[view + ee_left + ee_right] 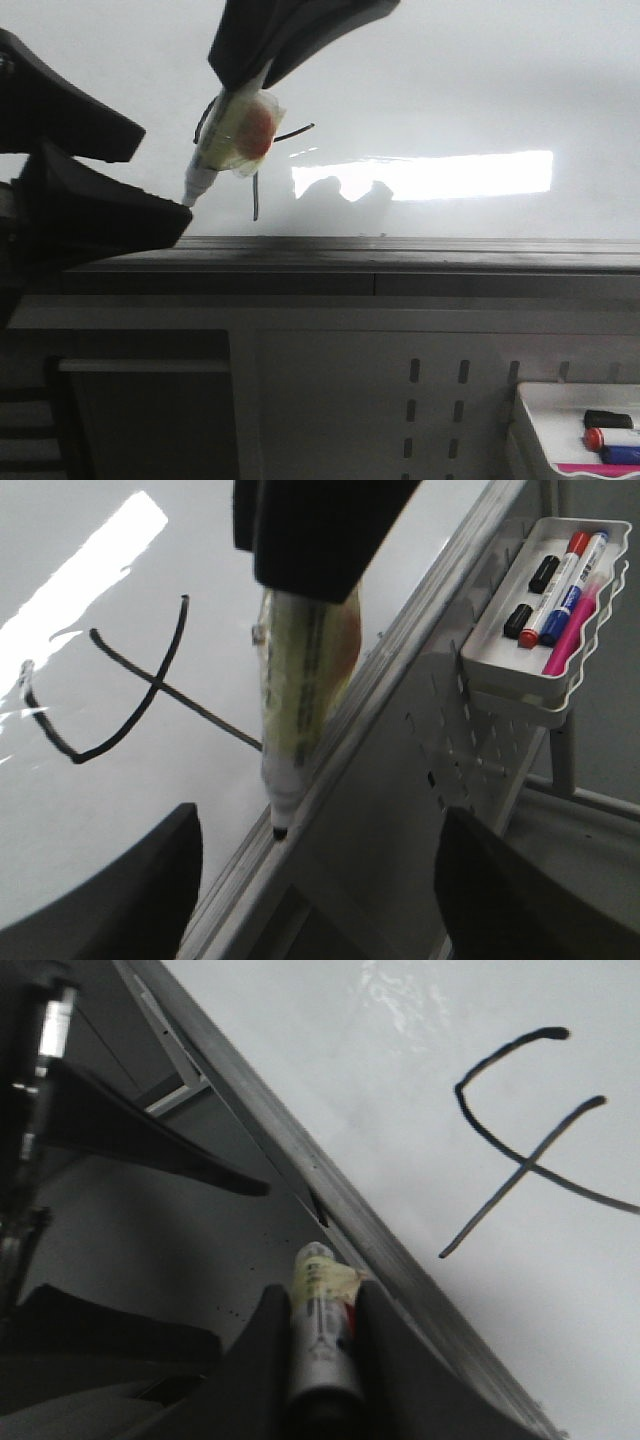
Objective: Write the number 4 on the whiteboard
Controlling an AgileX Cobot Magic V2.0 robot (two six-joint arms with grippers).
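Observation:
The number 4 is drawn in thin black line on the whiteboard. It also shows in the right wrist view. In the front view the marker partly hides it. My right gripper is shut on a white marker wrapped in yellow tape. It comes down from above. The marker's black tip is off the drawn lines, down at the grey ledge. My left gripper is open and empty, low at the left, just beside the tip.
A small white tray with several markers hangs on the perforated panel below the ledge, at the lower right in the front view. A bright window reflection lies on the board right of the 4.

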